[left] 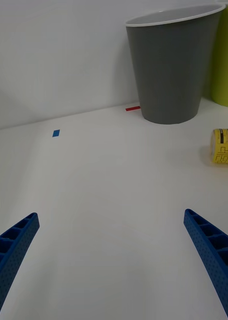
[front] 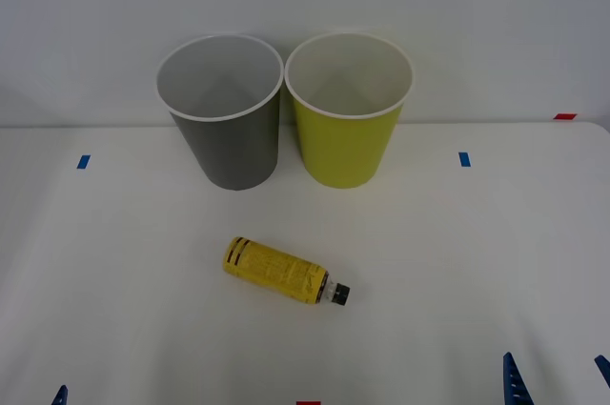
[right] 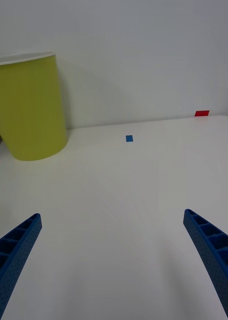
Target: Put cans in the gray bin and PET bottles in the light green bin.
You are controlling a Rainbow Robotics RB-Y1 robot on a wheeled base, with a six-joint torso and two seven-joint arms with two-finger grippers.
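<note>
A PET bottle (front: 281, 273) with a yellow label and black cap lies on its side in the middle of the white table, cap pointing right; its base end (left: 223, 146) appears in the left wrist view. Behind it the gray bin (front: 233, 152) (left: 169, 70) and the light green bin (front: 345, 148) (right: 28, 105) stand upright side by side, gray on the left. Cans are out of view. My left gripper (left: 111, 215) is open, raised at the near left. My right gripper (front: 554, 359) (right: 112, 214) is open at the near right. Both are far from the bottle and hold nothing.
Blue tape marks (front: 83, 161) (front: 464, 159) lie on the table (front: 143, 281) left and right of the bins. Red tape (front: 564, 116) marks the far right edge, and another piece (front: 307, 403) the near edge. A white wall stands right behind the bins.
</note>
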